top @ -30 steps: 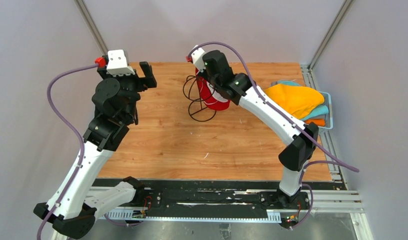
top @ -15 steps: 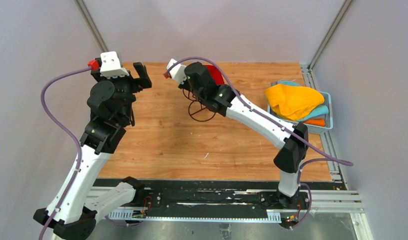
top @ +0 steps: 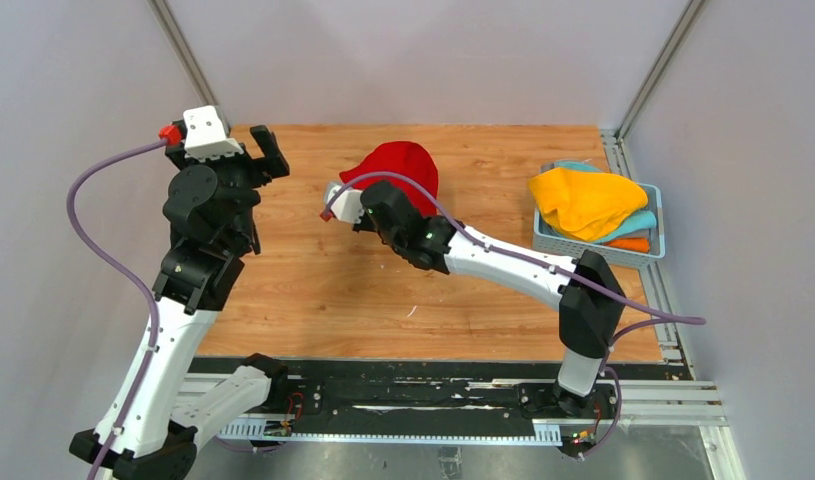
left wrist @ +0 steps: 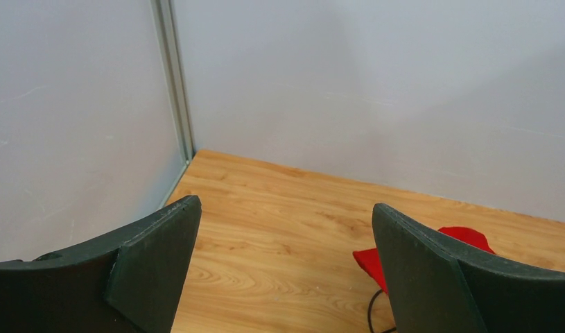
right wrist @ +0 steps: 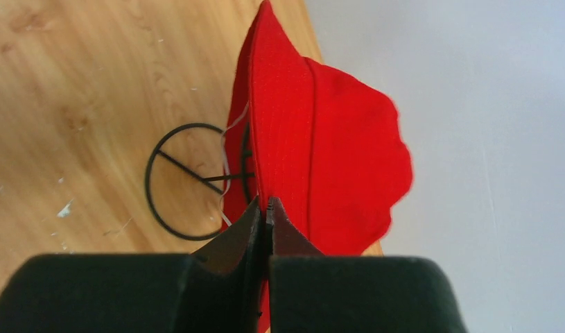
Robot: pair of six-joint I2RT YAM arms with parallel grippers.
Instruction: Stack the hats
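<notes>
A red hat [top: 401, 168] hangs over the black wire stand at the back middle of the table. My right gripper [right wrist: 267, 202] is shut on the hat's brim. In the right wrist view the red hat [right wrist: 321, 152] stands edge-on above the stand's base ring [right wrist: 170, 225]. My left gripper [top: 266, 150] is raised at the back left, open and empty, apart from the hat. Between its wide fingers [left wrist: 161, 257] I see bare wood and a corner of the red hat [left wrist: 374, 262]. A yellow hat [top: 583, 198] lies on top of a teal hat [top: 640, 222] and an orange hat [top: 635, 243].
The light blue basket [top: 655, 195] holding the piled hats sits at the table's right edge. Grey walls close in the back and both sides. The stand itself is mostly hidden under the red hat and my right arm in the top view.
My right gripper has swung left and nearer with the red hat, which now spreads over the stand. The left gripper has drifted left, still open.
</notes>
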